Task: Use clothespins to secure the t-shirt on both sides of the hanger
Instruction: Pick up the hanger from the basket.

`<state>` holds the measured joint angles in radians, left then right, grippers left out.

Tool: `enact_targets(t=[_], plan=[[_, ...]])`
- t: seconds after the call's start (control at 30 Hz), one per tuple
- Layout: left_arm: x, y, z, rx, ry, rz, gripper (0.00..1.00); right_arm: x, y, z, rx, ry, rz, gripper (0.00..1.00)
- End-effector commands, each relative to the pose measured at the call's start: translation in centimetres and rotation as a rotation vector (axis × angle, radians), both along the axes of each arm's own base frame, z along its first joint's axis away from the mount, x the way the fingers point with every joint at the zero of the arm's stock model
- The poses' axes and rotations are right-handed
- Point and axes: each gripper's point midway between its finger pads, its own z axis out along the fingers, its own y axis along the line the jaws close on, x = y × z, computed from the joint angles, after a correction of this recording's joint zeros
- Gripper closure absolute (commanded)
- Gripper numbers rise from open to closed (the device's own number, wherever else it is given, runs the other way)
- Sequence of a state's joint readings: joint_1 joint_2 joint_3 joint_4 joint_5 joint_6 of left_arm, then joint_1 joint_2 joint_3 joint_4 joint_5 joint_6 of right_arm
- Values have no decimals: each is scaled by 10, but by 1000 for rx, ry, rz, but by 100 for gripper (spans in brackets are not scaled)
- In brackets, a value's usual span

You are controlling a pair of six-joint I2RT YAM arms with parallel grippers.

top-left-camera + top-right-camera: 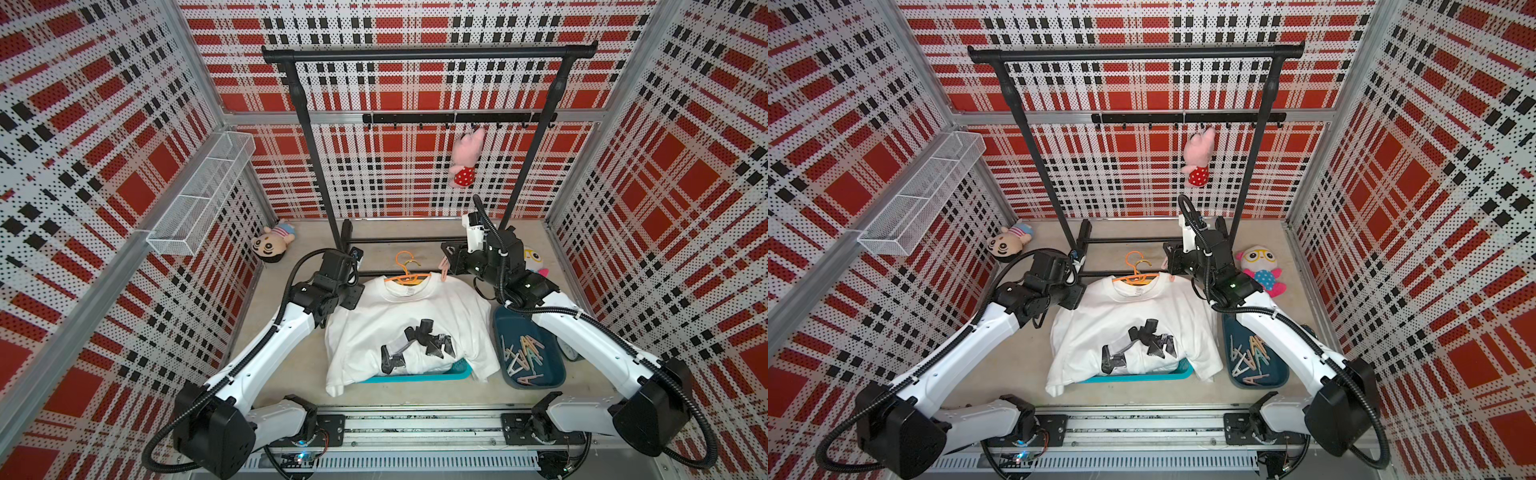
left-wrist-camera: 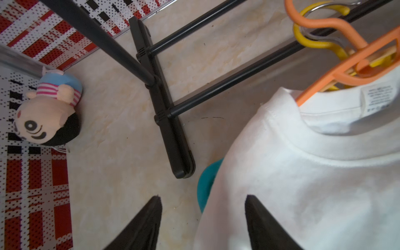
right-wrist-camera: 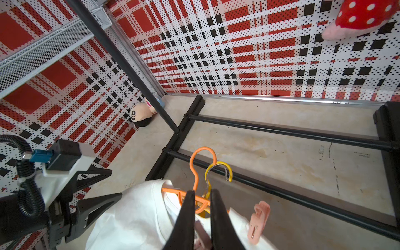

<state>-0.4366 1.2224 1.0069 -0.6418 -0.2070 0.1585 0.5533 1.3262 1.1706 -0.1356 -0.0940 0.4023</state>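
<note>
A white t-shirt (image 1: 415, 324) with a black print lies over a teal basket, its collar on an orange hanger (image 1: 409, 276) beside a yellow one. My left gripper (image 2: 203, 197) is open at the shirt's left shoulder (image 2: 303, 184): one finger is over the cloth, the other over the floor. My right gripper (image 3: 202, 192) is shut on a pink clothespin (image 3: 201, 233) just above the collar and hanger (image 3: 194, 173). Another pink clothespin (image 3: 259, 223) is clipped on the shirt's right shoulder. Several more clothespins (image 1: 523, 353) lie in a dark blue tray (image 1: 552, 370).
A black garment rack (image 1: 428, 54) stands behind the shirt, its base bars (image 2: 173, 138) close to the hanger hooks. Plush toys lie at the back left (image 1: 272, 245) and the right (image 1: 1262, 266), and one hangs from a hook rail (image 1: 467, 158). The teal basket (image 1: 415, 376) is under the shirt.
</note>
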Motion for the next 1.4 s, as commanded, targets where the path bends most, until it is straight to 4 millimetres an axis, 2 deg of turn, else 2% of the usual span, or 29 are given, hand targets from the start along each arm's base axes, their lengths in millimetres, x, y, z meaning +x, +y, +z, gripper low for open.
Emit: enact_targets(t=[0.0, 0.1, 0.37, 0.6, 0.8, 0.93, 1.13, 1.37], plan=[[1, -7, -17, 11, 29, -32, 38, 2, 2, 9, -37, -32, 26, 100], [4, -7, -22, 1, 42, -38, 40, 1, 4, 10, -39, -32, 36, 100], [14, -13, -18, -13, 22, -67, 43, -4, 21, 9, -45, -34, 114, 100], [18, -5, -28, 41, 26, -70, 45, -4, 34, 2, -78, -16, 165, 100], [22, -3, -31, 61, 13, -76, 53, -8, 44, 1, -74, -12, 209, 100], [20, -11, -29, 41, -12, -134, 58, -11, 50, 1, -74, -12, 238, 100], [17, -17, -29, 32, -32, -196, 58, -12, 52, -1, -91, -14, 257, 100], [14, -17, -38, 57, -20, -227, 57, -10, 56, -3, -102, -8, 271, 100]])
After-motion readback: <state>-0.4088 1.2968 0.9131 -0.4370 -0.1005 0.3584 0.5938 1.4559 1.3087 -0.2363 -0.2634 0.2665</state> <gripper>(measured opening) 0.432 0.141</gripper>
